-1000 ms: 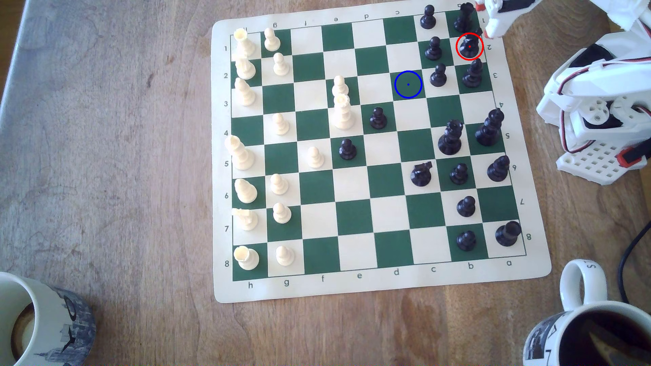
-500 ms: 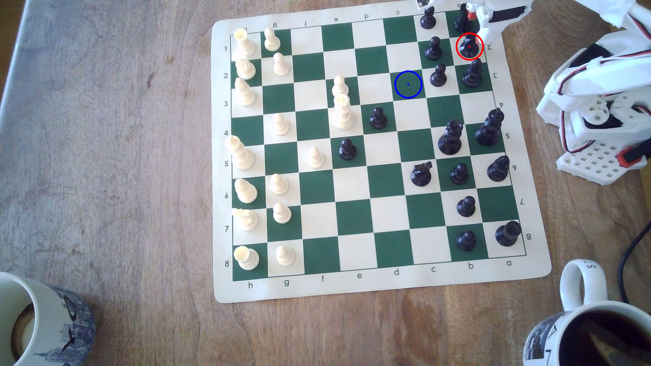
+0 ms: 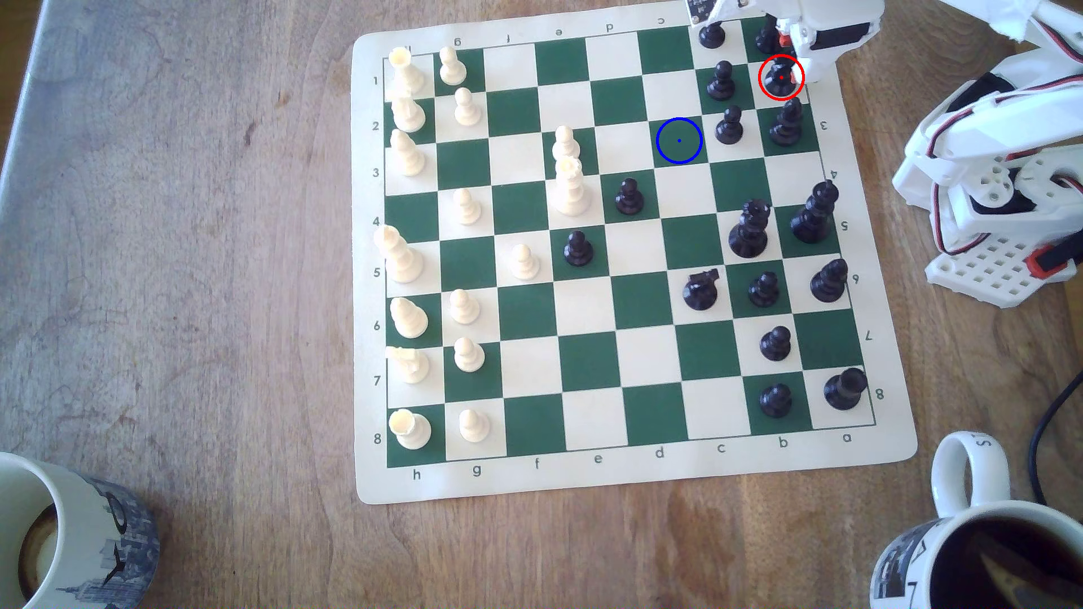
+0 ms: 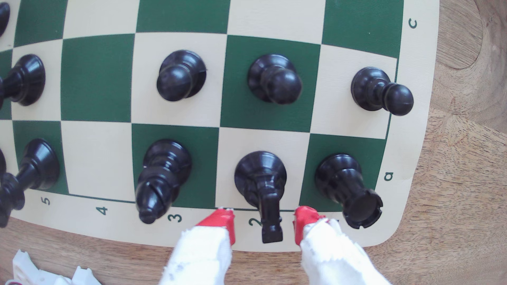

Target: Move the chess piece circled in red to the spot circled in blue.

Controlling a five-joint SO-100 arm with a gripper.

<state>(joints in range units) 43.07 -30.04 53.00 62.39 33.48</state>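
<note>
Black knight (image 4: 260, 175) sits between our spread pincer (image 4: 264, 219) tips, ungripped; lift and carry to blue spot (image 3: 678, 140) remain.

Worn wood tabletop (image 3: 205, 293) w/ visible grain is taking up the bkgd; daylight is washing pale over its far corner, exterior view's left.
</note>
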